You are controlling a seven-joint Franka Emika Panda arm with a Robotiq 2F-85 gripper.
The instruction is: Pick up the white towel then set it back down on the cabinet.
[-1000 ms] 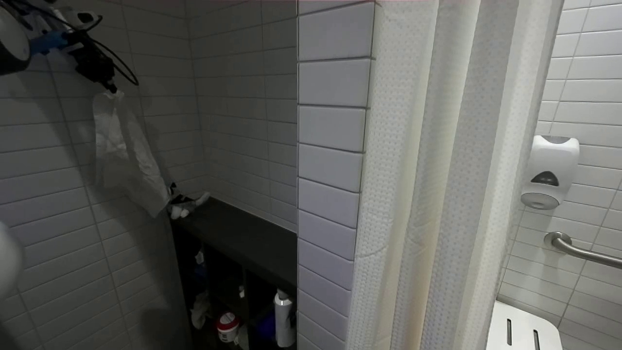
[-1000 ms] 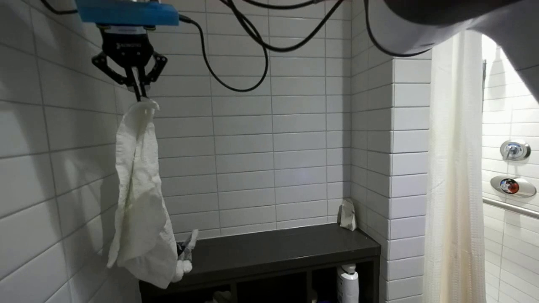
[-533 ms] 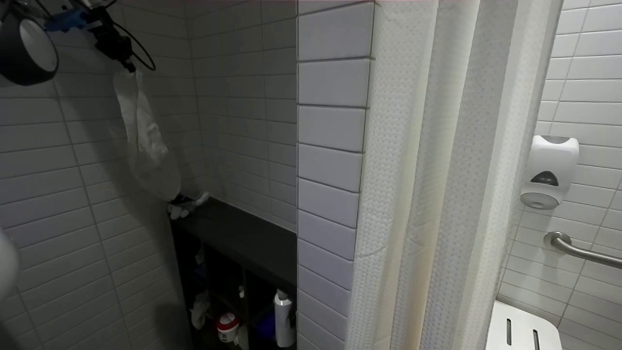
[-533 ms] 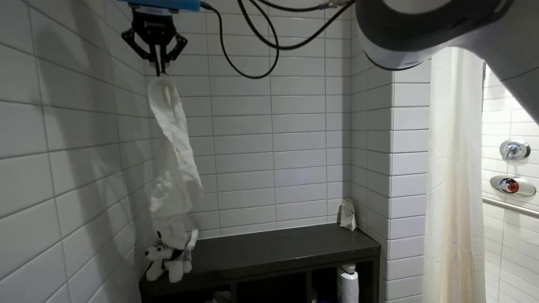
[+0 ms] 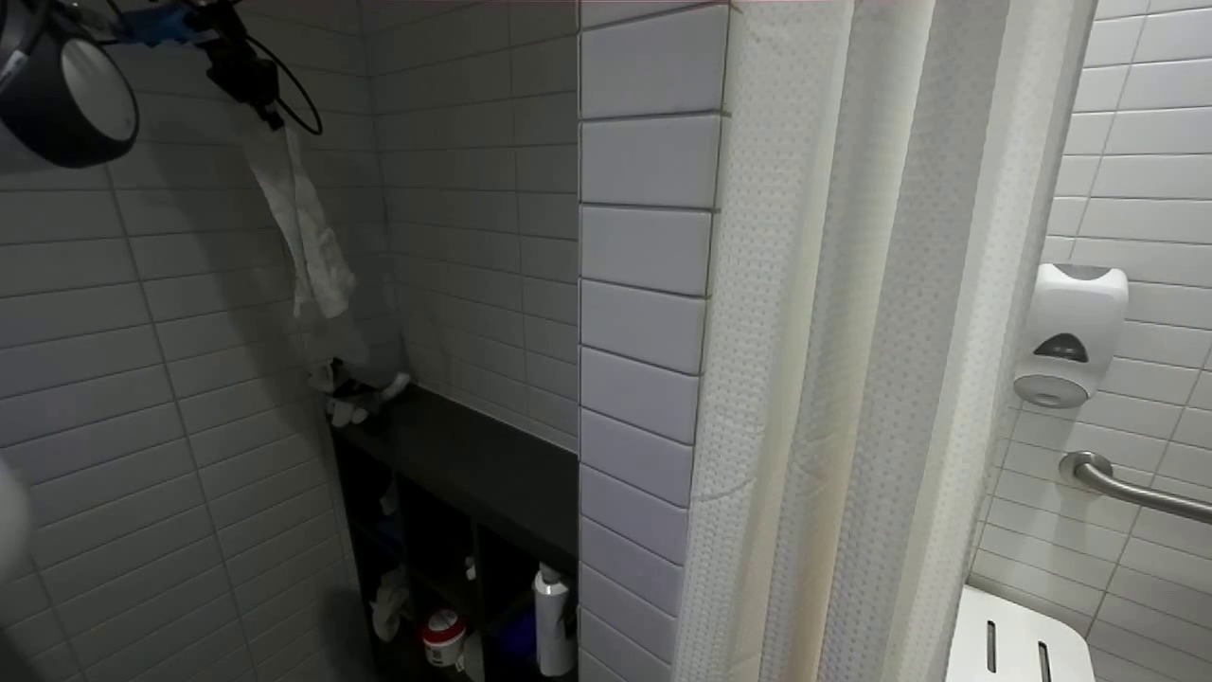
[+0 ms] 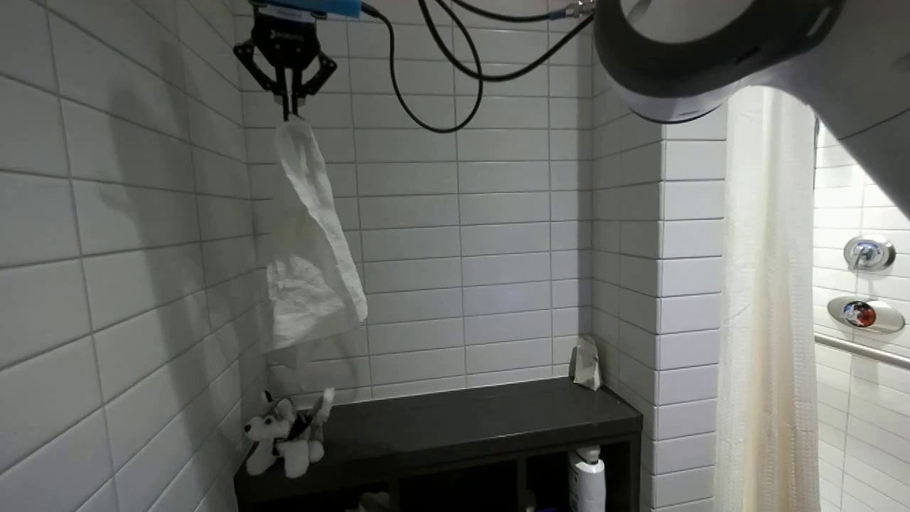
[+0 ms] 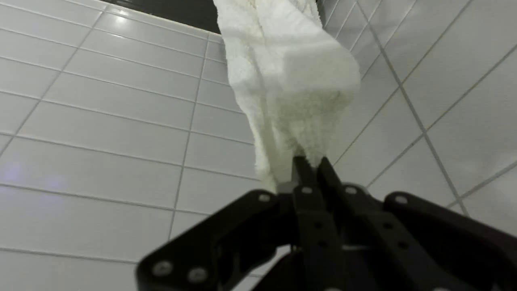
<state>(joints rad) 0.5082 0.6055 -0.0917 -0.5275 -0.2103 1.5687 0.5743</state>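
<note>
In both exterior views we see the gripper (image 6: pixel 291 116) high on the left, pointing down, pinching the towel (image 6: pixel 313 284) by its top end. The towel hangs below the gripper, meeting it only at that end, and slants a little to the right toward its lower part. Its lower end is blurred, but we see that it hangs in the air at the left end of the cabinet (image 6: pixel 469 419), higher than its top and near the left wall (image 6: pixel 92 284). Lower down, on the cabinet, sits a toy dog (image 6: pixel 284 437); we cannot tell how close the hem comes to it. A packet (image 6: pixel 587 364) stands at the cabinet's far right corner, well apart from the towel, and a bottle (image 6: pixel 588 483) stands in the right compartment (image 6: pixel 549 473). In the wrist view the fingers (image 7: pixel 303 171) are together on the towel, which is narrow at their tips and broadens away from them.
</note>
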